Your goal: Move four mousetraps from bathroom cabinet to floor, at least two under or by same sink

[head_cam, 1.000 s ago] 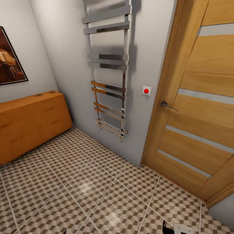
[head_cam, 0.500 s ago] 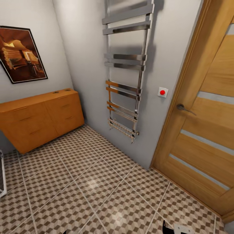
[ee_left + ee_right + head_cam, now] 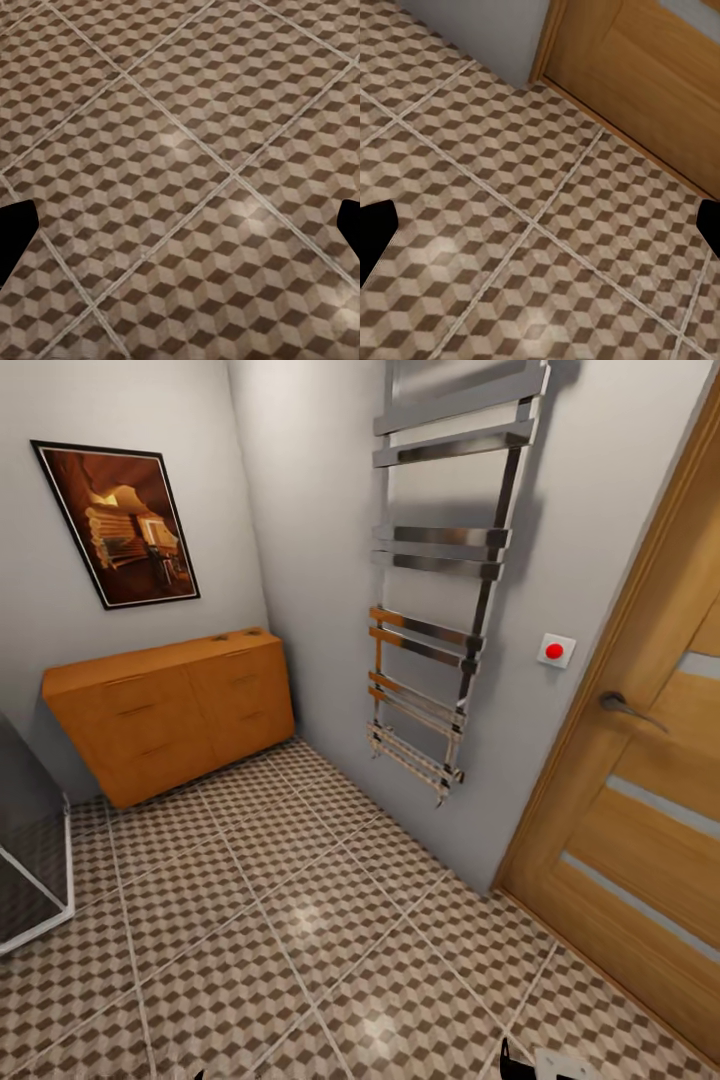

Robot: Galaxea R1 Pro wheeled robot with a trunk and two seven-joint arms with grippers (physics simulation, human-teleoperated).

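Observation:
The orange-brown cabinet [image 3: 170,715] stands against the far wall at the left of the head view, its drawers shut. Two tiny dark specks [image 3: 230,634] lie on its top near the right end, too small to identify as mousetraps. The cube-patterned bathroom floor [image 3: 300,920] runs from the cabinet to me. My left gripper [image 3: 180,232] hangs open over bare tiles, its black fingertips [image 3: 16,232] far apart. My right gripper [image 3: 540,232] is open too, above tiles near the door's foot. The sink is out of view.
A chrome towel radiator [image 3: 440,610] hangs on the wall ahead. A wooden door [image 3: 640,800] with a lever handle [image 3: 625,707] closes the right side, a red button [image 3: 555,650] beside it. A framed picture [image 3: 120,525] hangs above the cabinet. A dark glass panel [image 3: 30,850] stands at the left edge.
The head camera has swung left: cabinet, radiator and door sit further right in the picture. The glass panel has come into view. Both grippers stay low.

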